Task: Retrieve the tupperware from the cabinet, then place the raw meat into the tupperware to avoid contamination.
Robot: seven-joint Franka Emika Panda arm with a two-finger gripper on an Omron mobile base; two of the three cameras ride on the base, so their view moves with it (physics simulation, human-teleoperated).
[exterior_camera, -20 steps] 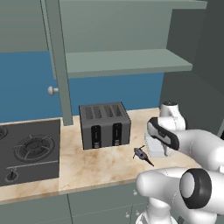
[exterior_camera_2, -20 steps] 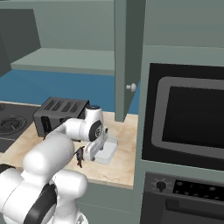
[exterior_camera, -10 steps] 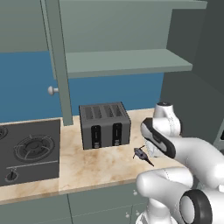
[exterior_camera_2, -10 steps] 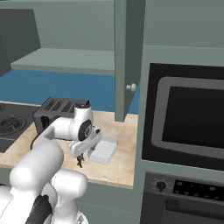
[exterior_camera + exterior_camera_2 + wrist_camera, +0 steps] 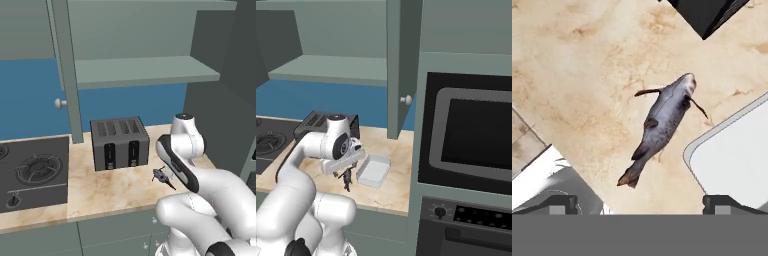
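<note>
The raw meat (image 5: 662,127), a small grey fish-shaped lump with a thin dark tail, lies on the marble counter (image 5: 120,187). It also shows beside the arm (image 5: 161,175) and just under the hand (image 5: 347,179). My gripper (image 5: 643,204) hovers directly above it, open, with one fingertip on each side and nothing between them. The tupperware (image 5: 374,170), a shallow white tray, sits on the counter right of the meat, and its rounded corner (image 5: 732,160) shows in the hand view. The cabinet (image 5: 145,70) stands open, its grey-green shelf bare.
A dark four-slot toaster (image 5: 120,142) stands behind the meat, and its corner (image 5: 704,15) shows in the hand view. A gas hob (image 5: 32,170) lies to the left. The open cabinet door (image 5: 401,65) hangs over the counter, with a black oven (image 5: 471,130) at the right.
The hand has swung left from above the tupperware to above the raw meat. The gripper has stayed open. The meat and the tupperware have not moved.
</note>
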